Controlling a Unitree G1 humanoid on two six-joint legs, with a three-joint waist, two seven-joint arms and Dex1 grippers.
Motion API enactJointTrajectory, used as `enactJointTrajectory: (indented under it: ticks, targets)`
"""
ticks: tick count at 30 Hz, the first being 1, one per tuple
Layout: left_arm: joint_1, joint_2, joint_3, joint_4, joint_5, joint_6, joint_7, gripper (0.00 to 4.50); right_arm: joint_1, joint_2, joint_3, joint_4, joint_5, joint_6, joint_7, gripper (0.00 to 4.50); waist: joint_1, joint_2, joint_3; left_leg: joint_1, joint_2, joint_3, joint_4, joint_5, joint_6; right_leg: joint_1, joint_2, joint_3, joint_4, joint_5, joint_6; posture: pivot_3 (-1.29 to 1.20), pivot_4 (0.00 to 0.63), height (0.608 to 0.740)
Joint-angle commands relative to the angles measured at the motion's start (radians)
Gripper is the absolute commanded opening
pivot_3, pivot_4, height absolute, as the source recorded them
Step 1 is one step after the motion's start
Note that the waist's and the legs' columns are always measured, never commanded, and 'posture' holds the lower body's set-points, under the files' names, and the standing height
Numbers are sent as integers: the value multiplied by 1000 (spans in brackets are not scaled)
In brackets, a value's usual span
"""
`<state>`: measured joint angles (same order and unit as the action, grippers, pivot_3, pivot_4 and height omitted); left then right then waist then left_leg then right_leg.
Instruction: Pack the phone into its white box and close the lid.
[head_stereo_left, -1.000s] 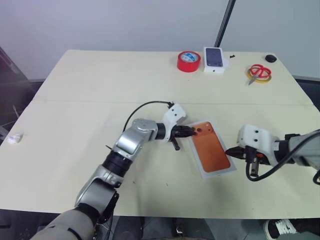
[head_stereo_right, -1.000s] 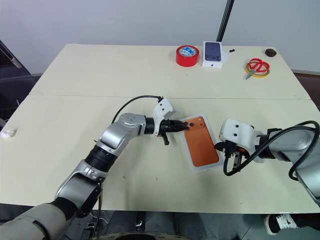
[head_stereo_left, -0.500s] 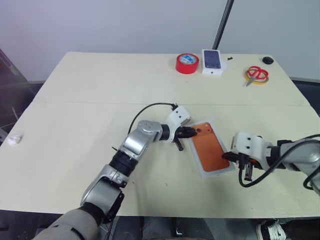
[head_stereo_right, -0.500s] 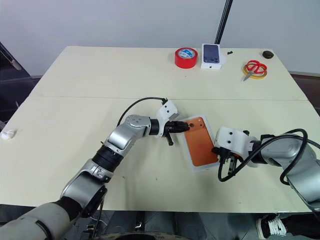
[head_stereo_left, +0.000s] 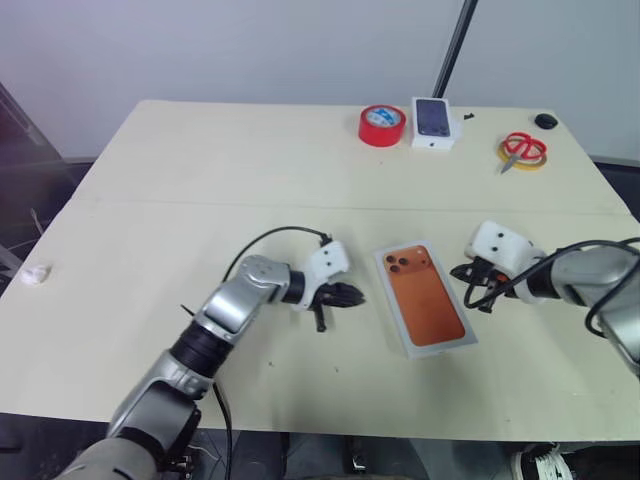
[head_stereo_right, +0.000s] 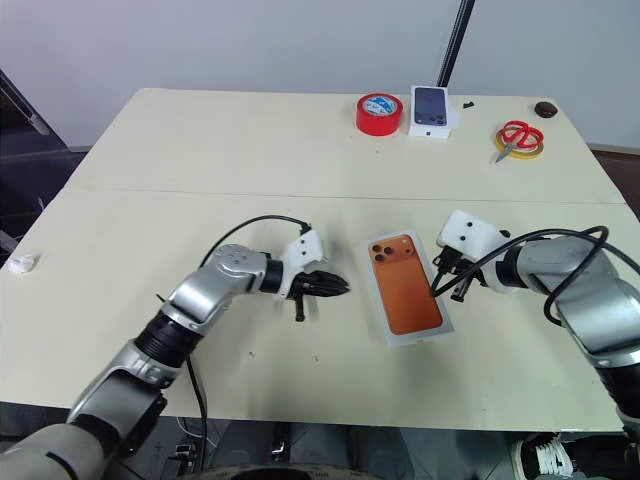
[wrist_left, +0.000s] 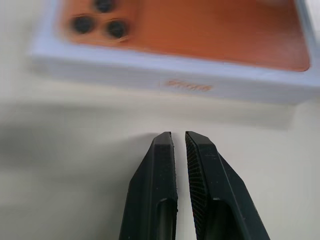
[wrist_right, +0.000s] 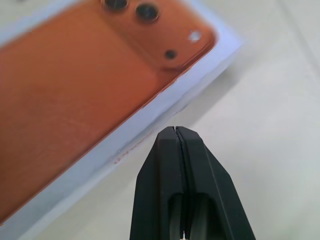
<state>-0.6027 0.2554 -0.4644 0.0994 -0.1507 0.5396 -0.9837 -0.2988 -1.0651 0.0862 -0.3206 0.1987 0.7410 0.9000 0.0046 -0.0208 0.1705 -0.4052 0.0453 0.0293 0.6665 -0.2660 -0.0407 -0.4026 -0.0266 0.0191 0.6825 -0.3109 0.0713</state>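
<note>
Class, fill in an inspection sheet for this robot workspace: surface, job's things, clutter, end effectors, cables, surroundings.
Surface: cream table, seam across it.
Job's things: phone: nothing seen loose; lid: on the white box, phone picture on its top.
Clutter: red tape roll, small phone-picture box, red scissors, crumpled paper.
End effectors: left end effector shut, beside the box; right end effector shut, at its other side.
Cables: black cable on the left arm.
Surroundings: grey wall, dark pole.

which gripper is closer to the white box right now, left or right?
Right. The right gripper sits just off the white box at its camera-end corner, fingers shut, not touching. The left gripper is off the opposite long side, across a clear gap of table.
</note>
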Motion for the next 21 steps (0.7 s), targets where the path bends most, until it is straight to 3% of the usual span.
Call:
enactJointTrajectory:
  ticks: [1,21]
  targets:
    - [-23,-32,-24,11,23,-24,15,445,-30,9,3,-5,-19,-23,0,11,-2,0,0,-1,0,0,0,0,0,-1,0,0,1,0,0,0,150,732]
    - [-43,-104,69,-12,-36,10,48,445,8,7,-14,-17,-34,-27,27,11,-14,0,0,-1,1,-1,0,0,0,-2,1,0,1,0,0,0,150,732]
